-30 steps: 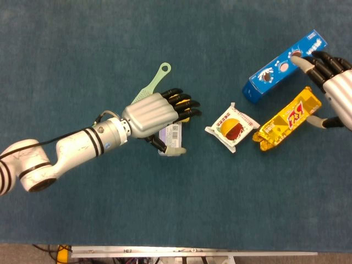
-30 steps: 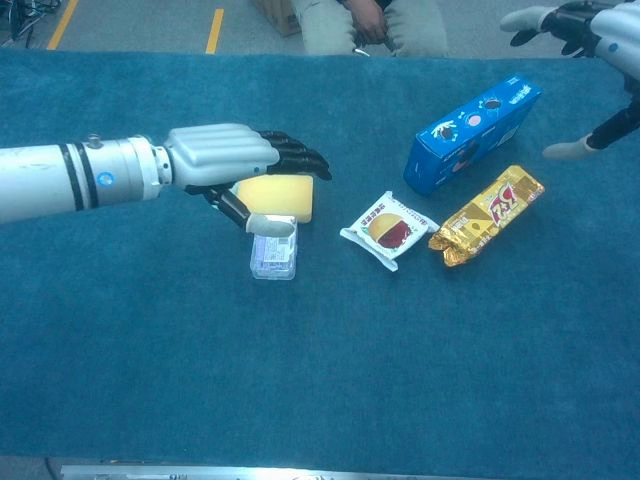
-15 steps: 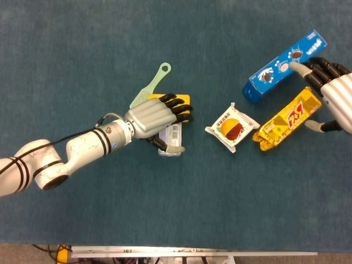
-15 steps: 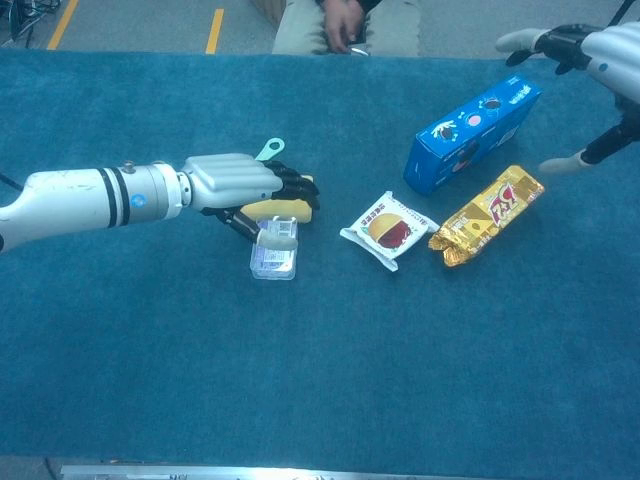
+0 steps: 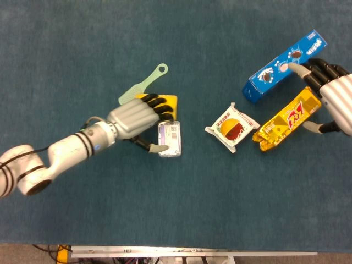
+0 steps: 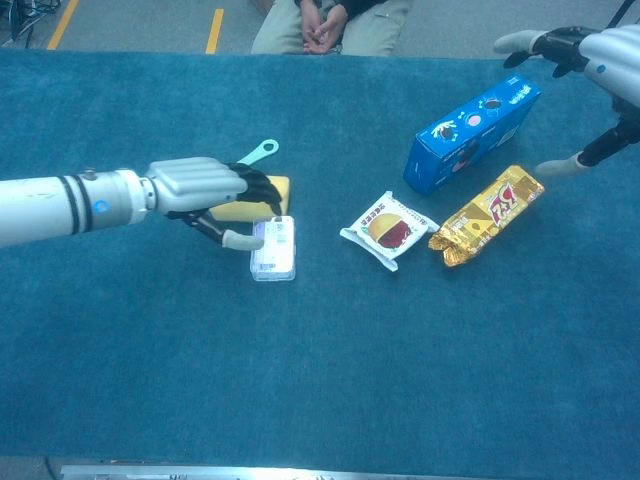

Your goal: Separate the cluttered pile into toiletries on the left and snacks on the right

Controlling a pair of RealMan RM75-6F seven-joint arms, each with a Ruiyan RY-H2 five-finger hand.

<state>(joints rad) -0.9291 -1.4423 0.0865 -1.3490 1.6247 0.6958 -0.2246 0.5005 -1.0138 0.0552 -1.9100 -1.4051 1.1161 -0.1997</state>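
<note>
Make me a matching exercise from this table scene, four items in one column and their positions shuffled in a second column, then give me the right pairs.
Items:
1. green comb
2. blue box
3. small clear packet
4. gold snack bag

Places:
A. by the left hand's thumb, just in front of the yellow bar
B. lying between the white burger-print packet and the right hand
C. farthest right and far back, at the right hand's fingertips
D. behind the left hand, handle pointing away

Pairs: 1-D, 2-C, 3-A, 4-B
</note>
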